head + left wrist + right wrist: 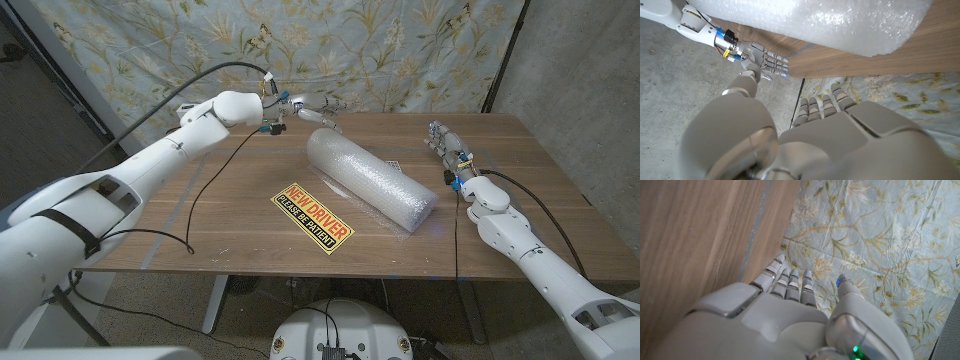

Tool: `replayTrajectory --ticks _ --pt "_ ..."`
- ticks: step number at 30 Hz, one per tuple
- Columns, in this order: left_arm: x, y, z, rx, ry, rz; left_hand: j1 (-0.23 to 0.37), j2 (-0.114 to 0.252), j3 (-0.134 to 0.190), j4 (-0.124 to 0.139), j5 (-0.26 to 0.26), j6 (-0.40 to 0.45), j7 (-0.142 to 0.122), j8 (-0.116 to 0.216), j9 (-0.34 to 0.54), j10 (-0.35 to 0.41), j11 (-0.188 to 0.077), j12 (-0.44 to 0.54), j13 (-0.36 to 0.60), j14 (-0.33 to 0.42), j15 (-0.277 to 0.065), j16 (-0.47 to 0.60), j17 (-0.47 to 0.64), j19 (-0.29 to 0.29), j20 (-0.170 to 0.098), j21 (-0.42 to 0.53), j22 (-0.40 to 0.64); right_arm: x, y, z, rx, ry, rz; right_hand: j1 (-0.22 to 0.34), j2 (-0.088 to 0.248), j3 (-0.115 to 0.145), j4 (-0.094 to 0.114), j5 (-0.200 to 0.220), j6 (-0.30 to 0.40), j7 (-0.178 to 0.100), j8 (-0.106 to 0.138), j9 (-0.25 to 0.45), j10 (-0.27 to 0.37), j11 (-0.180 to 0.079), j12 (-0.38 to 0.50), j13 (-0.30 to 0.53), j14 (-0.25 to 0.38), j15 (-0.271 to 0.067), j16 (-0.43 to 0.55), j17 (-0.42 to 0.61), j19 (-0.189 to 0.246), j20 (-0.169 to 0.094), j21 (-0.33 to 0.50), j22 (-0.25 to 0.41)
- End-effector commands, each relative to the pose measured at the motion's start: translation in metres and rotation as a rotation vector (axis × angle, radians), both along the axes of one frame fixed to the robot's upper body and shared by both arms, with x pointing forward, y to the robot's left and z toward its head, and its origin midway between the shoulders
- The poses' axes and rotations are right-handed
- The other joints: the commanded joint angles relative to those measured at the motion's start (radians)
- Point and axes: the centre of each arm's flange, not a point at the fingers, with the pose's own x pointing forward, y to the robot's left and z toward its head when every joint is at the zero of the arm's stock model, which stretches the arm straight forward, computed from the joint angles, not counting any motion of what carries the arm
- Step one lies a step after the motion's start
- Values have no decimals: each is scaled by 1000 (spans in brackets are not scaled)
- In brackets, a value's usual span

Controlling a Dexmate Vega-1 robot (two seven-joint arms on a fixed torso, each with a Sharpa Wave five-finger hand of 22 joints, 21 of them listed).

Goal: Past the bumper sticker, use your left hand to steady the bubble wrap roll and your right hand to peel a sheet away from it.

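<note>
Step in hand: the approach is judged to be under way; neither steadying nor peeling is begun.
Sticker: a yellow rectangular bumper sticker with black lettering (312, 216) is seen nearest the robot, lying flat on the brown wooden table (540, 250).
Roll: a long cylinder of clear bubble wrap (370, 180) is laid on its side just past the sticker, slanting from far left to near right, roughly mid-table.
Right hand: the right hand (449, 146) is held beside the roll's near end, clearly apart from it, towards the table's right edge. Its fingers (790, 282) are shown extended and slightly apart, with nothing held.
Left hand: the left hand (308, 110) is placed at the far left, near the roll's far end. Its fingers (822, 105) are extended and apart, with nothing gripped; contact with the roll cannot be told.
Backdrop: a pale floral cloth (330, 45) is hung behind the table.
Next move: the left hand would need to be lowered onto the roll's far end, then the right hand brought across to find a loose sheet edge.
</note>
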Motion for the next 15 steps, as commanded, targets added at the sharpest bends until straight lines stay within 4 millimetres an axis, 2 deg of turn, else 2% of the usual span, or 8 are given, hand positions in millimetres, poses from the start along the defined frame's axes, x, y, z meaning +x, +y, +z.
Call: replayTrajectory --ticks 1,15 --pt "-13 -13 7 100 -22 -24 2 -7 -10 3 -6 -12 5 -3 1 -15 4 -4 4 -13 3 -3 6 -18 4 -8 4 -2 -5 2 4 1 -17 9 -7 0 -10 4 -10 3 -3 4 -8 1 -2 4 3 7 2 0 2 6 1 3" --pt "-24 -8 14 212 -28 -36 4 -3 -20 8 -9 -66 13 -15 3 -65 15 -15 12 -59 16 -9 7 -52 1 -20 4 1 -8 10 -14 16 -47 15 -12 1 -19 5 -18 6 -2 4 -16 1 -2 5 -4 6 0 -3 -3 4 0 3"
